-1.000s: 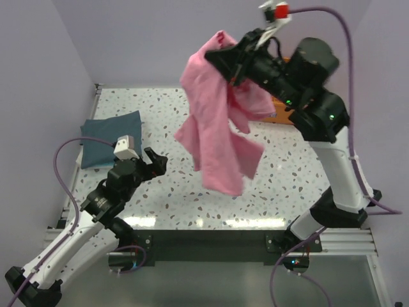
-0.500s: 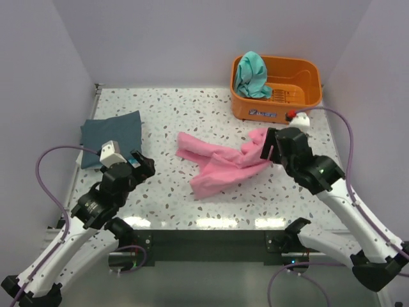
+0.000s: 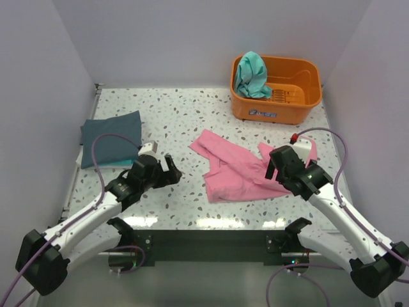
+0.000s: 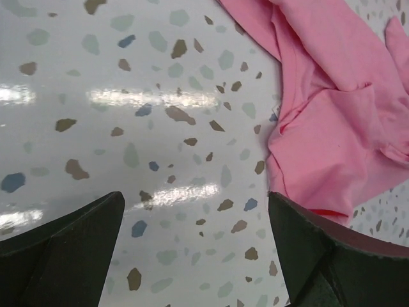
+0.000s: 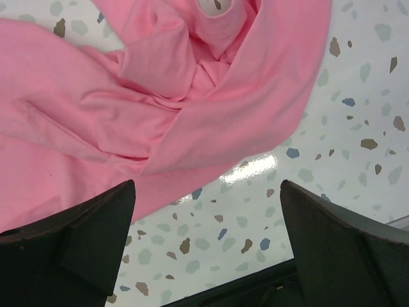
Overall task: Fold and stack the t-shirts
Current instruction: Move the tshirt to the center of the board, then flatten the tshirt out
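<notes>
The pink t-shirt (image 3: 235, 171) lies crumpled and partly spread on the table's middle; it also fills the right of the left wrist view (image 4: 332, 109) and the top of the right wrist view (image 5: 192, 96). My right gripper (image 3: 276, 167) (image 5: 208, 192) is open at its right edge, holding nothing. My left gripper (image 3: 171, 173) (image 4: 195, 204) is open over bare table just left of the shirt. A dark slate t-shirt (image 3: 112, 137) lies folded at the far left. A teal t-shirt (image 3: 250, 73) hangs over the basket's rim.
The orange basket (image 3: 300, 102) stands at the back right of the speckled table (image 3: 179, 115). Purple walls close in the left, back and right. A black bar runs along the near edge (image 5: 255, 297).
My right gripper brought the pink t-shirt down from the air, opened and let it go on the table. The left arm reached right toward the shirt.
</notes>
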Controlling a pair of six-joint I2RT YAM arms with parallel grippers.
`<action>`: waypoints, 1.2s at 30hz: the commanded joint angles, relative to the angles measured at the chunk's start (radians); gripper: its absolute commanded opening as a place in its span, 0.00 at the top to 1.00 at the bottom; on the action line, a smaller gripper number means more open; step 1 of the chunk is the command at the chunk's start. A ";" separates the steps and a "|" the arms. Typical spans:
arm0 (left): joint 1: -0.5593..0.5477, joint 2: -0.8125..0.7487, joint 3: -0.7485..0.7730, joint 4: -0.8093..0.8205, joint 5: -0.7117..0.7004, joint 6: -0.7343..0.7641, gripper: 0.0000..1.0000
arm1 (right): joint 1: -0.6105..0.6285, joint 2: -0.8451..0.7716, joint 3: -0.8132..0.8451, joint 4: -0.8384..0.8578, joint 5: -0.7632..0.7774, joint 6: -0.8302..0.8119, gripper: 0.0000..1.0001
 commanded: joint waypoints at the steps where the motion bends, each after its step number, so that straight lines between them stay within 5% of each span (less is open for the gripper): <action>1: -0.012 0.086 -0.001 0.254 0.233 0.065 0.00 | -0.001 -0.025 -0.004 0.033 0.015 0.028 0.02; 10: -0.304 0.326 0.085 0.445 0.230 0.103 0.00 | -0.045 0.073 -0.013 0.077 0.013 0.036 0.01; 17: -0.391 0.559 0.182 0.451 0.153 0.116 0.09 | -0.094 0.144 -0.063 0.267 -0.125 -0.024 0.01; 20: -0.397 0.646 0.229 0.439 0.133 0.119 0.52 | -0.111 0.205 -0.070 0.341 -0.202 -0.033 0.01; 21: -0.398 0.651 0.237 0.430 0.132 0.117 0.86 | -0.113 0.225 -0.068 0.350 -0.232 -0.032 0.01; 22: -0.404 0.651 0.242 0.426 0.125 0.117 1.00 | -0.116 0.254 -0.065 0.358 -0.252 -0.033 0.02; 36: -0.426 0.174 0.053 0.092 -0.200 0.055 1.00 | -0.117 0.254 -0.157 0.324 -0.246 -0.016 0.21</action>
